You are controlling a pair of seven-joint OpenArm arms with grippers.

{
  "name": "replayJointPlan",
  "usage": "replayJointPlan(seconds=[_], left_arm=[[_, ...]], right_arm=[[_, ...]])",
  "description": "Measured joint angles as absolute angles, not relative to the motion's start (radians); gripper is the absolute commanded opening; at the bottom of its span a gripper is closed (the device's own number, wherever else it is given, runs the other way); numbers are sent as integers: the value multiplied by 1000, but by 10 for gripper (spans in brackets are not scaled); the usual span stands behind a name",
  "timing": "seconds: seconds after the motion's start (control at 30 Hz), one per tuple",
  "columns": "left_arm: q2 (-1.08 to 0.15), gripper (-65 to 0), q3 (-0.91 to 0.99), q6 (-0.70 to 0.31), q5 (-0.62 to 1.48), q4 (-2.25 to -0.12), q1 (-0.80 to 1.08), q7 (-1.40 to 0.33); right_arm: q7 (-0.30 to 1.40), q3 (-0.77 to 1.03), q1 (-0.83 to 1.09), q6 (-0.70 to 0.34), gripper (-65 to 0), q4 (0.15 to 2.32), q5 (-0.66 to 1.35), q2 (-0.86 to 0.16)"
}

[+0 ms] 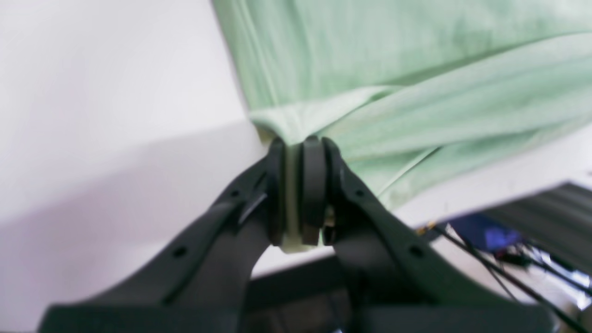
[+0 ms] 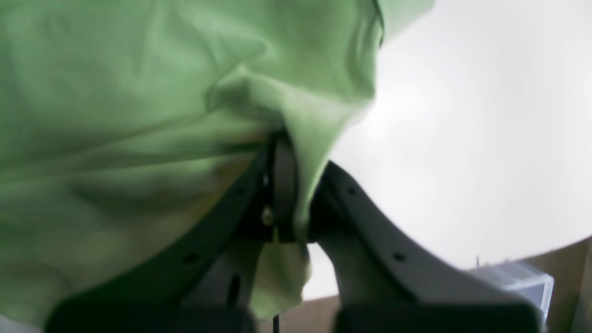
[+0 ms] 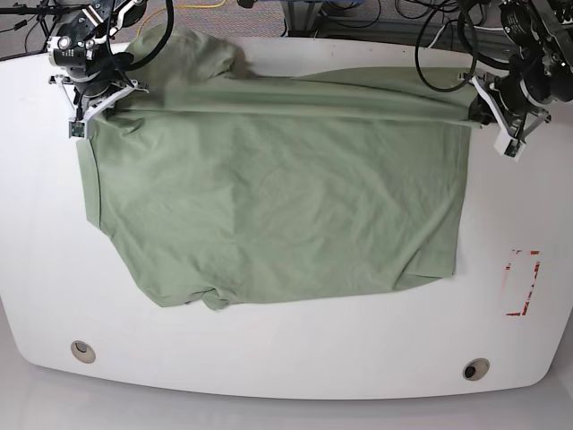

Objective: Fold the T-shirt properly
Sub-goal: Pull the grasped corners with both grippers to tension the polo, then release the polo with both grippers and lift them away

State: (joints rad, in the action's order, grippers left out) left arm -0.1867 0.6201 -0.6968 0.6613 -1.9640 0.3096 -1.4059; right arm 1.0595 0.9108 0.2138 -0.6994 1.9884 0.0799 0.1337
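Observation:
The T-shirt (image 3: pixel 277 206) is pale sage green and lies spread across the white table (image 3: pixel 286 358), plain side up, with its far edge pulled taut between the two arms. At the far right of the base view, my left gripper (image 3: pixel 474 115) is shut on a corner of the T-shirt (image 1: pixel 370 83); in its wrist view the left gripper (image 1: pixel 300 148) pinches a fold of fabric between its pads. At the far left, my right gripper (image 3: pixel 115 97) is shut on the other corner; in the right wrist view the right gripper (image 2: pixel 296 152) clamps the T-shirt (image 2: pixel 138 115), cloth draping over one finger.
A red rectangular marking (image 3: pixel 523 283) sits on the table at the right. Two round holes (image 3: pixel 82 350) (image 3: pixel 475 368) lie near the front edge. Cables (image 3: pixel 358 13) run behind the table's back edge. A clear box (image 2: pixel 518 282) shows beyond the table rim.

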Motion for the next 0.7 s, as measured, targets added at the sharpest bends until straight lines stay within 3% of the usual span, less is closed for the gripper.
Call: replayJointPlan(seconds=[0.7], left_arm=[[-187,-610,582,-697,650,-1922,72,-1411]], right_arm=[[1067,915,62,-700,-636,1919,78,82]])
